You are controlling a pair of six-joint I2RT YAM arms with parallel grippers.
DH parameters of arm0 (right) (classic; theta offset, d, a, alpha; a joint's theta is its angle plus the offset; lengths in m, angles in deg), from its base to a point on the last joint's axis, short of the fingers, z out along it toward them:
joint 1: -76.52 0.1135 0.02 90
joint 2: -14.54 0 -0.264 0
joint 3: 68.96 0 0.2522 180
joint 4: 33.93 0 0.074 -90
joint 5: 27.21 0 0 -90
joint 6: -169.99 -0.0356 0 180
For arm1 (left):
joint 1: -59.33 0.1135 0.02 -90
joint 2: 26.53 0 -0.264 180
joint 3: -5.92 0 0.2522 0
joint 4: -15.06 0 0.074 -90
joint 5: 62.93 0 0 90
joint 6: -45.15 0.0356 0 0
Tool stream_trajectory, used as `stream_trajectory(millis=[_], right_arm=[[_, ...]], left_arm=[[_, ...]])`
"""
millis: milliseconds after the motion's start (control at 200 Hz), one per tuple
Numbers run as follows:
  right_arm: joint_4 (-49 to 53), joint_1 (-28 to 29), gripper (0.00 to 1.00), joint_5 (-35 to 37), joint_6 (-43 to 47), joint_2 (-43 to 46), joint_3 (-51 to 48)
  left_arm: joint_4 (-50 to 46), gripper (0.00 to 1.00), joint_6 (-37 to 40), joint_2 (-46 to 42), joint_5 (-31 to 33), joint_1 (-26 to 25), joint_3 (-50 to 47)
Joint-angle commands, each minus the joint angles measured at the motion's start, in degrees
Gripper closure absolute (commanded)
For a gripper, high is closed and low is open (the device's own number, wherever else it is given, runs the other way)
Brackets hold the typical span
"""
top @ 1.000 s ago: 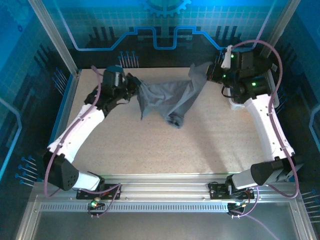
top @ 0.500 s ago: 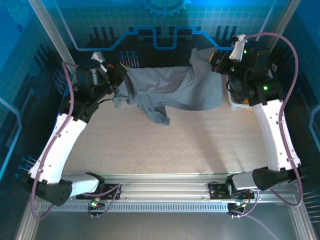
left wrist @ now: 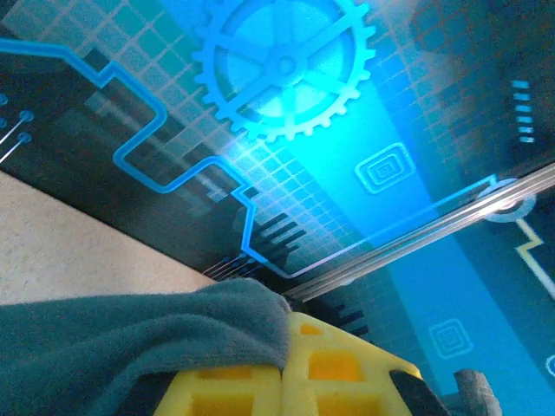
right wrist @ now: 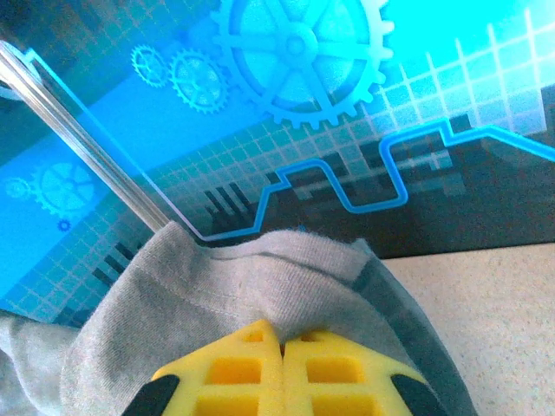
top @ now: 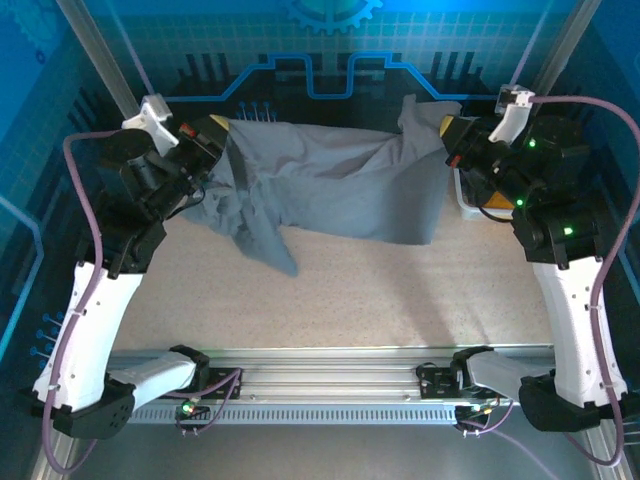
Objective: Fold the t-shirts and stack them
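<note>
Left gripper (top: 214,132) clamped on the grey shirt (top: 340,180) edge, swung far out left since a second ago. Shirt, bunched before, now stretched wide above the back of the table (top: 400,300), one corner drooping. Right gripper (top: 450,130) pinches the other edge, also moved outward. Likely ready to lay flat for folding.

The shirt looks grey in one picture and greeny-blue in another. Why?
Top view: the shirt looks slate grey in even light. Left wrist view: it looks teal, probably tinted by the bright blue wall. Right wrist view: pale grey, brightly lit.
</note>
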Motion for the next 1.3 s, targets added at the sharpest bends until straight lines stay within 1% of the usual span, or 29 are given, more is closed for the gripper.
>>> stream_trajectory(millis=[0, 195, 310, 380, 435, 495, 550, 585, 615, 640, 715, 745, 770, 820, 865, 905, 985, 1020, 1100, 1190, 1295], right_arm=[[-5.34, -0.5, 1.0, -0.4, -0.63, 3.13, -1.12], [-8.3, -0.45, 1.0, 1.04, -1.88, 6.71, -5.28], [-8.25, -0.42, 1.0, 3.86, -2.21, 5.08, -6.37], [-5.97, -0.52, 1.0, 6.67, -1.71, 1.38, -4.96], [-4.18, -0.62, 1.0, 8.9, -2.02, -2.64, -3.46], [-2.04, -1.18, 1.0, 10.03, -2.66, -8.57, -0.69], [1.19, -1.44, 1.0, 11.92, -3.35, -15.91, 3.08], [2.4, -1.82, 1.0, 12.05, -3.11, -20.61, 5.35], [3.63, -2.2, 1.0, 12.25, -3.48, -23.85, 7.24], [4.14, -2.88, 0.94, 11.66, -4.0, -27.17, 8.69], [5.93, -5.11, 0.75, 6.12, -6.14, -36.59, 13.74], [7.53, -5.61, 0.69, 4.62, -6.33, -40.26, 16.17], [9.3, -5.7, 0.65, 4.12, -5.99, -42.84, 18.22], [12.12, -5.52, 0.6, 3.74, -4.86, -46.76, 21.17], [13.33, -5.18, 0.56, 3.37, -4.24, -48.45, 21.51], [13.06, -4.65, 0.51, 3.6, -3.93, -48.21, 19.57], [10.78, -2.84, 0.41, 5.26, -3.19, -44.8, 12.39], [10.12, -2.06, 0.38, 5.95, -3.17, -42.94, 8.78], [8.62, 0.05, 0.38, 6.73, -3.56, -38.41, 0.08], [7.37, 3.7, 0.39, 6.83, -3.94, -33.42, -9.56], [7.16, 9.36, 0.43, 7.4, -3.67, -28.89, -18.1]], left_arm=[[8.14, 0.97, 2.12, -2.85, 1.82, 0.44, 1.22], [12.82, 0.94, 2.34, -2.1, 2.45, 0.42, 1.98], [12.1, 0.93, 2.76, 1.44, 4.44, 0.44, 2.89], [8.56, 0.95, 2.84, 5.42, 6.93, 0.65, 4.89], [4.83, 0.97, 1.21, 9.49, 8.73, 1.82, 6.74], [4.14, 0.97, -0.6, 14.87, 7.4, 4.15, 7.65], [4.17, 0.97, -2.39, 20.87, 5.85, 6.24, 8.89], [5.33, 0.97, -3.06, 25.39, 3.3, 7.67, 10.14], [6.16, 0.94, -3.76, 29.92, 0.47, 8.88, 11.89], [6.49, 0.89, -4.47, 33.96, -2.03, 9.72, 14.16], [7.31, 0.66, -6.19, 45.86, -10.78, 11.55, 22.75], [6.32, 0.58, -6.21, 49.91, -12.71, 11.61, 26.36], [5.94, 0.53, -6.28, 52.18, -13.8, 11.62, 28.34], [6.09, 0.43, -6.09, 54.6, -15.19, 11.52, 29.72], [6.05, 0.38, -5.4, 54.15, -15.28, 11.28, 28.3], [6.33, 0.34, -3.97, 52.36, -15.09, 11.04, 25.45], [5.86, 0.33, -1.5, 46.62, -14.21, 10.9, 16.25], [5.76, 0.34, -1.3, 43.65, -13.68, 10.99, 11.11], [4.87, 0.39, -1.66, 36.02, -11.84, 10.91, -1.18], [-0.79, 0.47, -4.47, 27.95, -6.96, 11.08, -13.48], [-6.49, 0.49, -5.68, 20.82, -3.32, 12.65, -24.6]])
